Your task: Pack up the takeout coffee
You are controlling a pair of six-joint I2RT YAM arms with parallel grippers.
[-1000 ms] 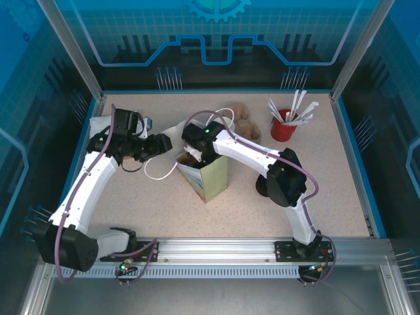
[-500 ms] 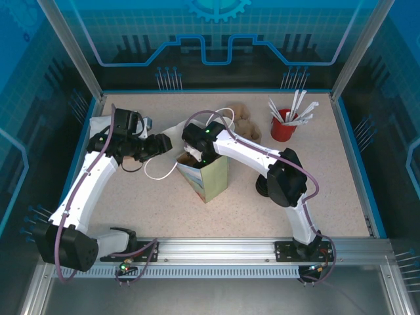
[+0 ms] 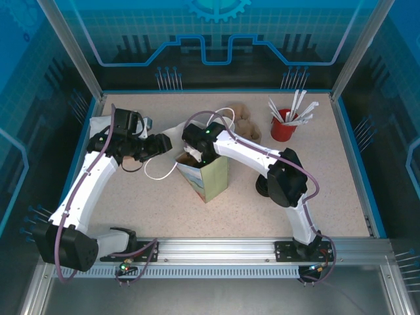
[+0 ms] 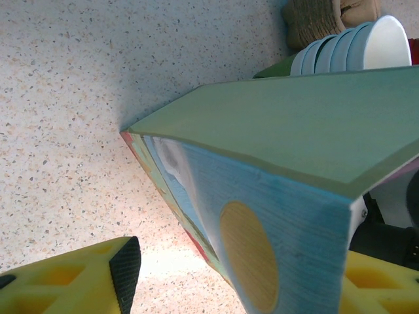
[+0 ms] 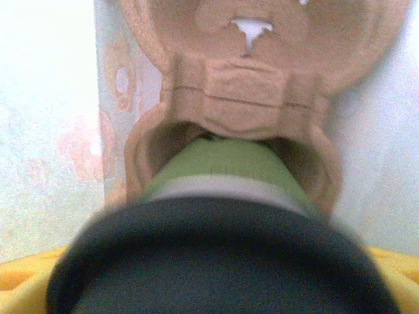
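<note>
The takeout coffee [image 5: 222,167], an olive-green cup with a black lid [image 5: 222,261], stands in a hole of a brown pulp carrier [image 5: 249,85] inside the paper bag [image 3: 213,180]. My right gripper [image 3: 191,156] reaches down into the bag's mouth. Its yellow fingers [image 5: 26,278] show on both sides of the lid, and the blur hides whether they touch it. My left gripper [image 3: 167,146] sits at the bag's left top edge. Its jaws straddle the bag wall [image 4: 281,216], and the left pad [image 4: 126,271] stands apart from it.
A red cup of wrapped straws [image 3: 283,126] stands at the back right. Spare brown carriers [image 3: 244,120] and a stack of lidless cups [image 4: 350,46] lie behind the bag. The white bag handle [image 3: 157,174] loops in the air at its left.
</note>
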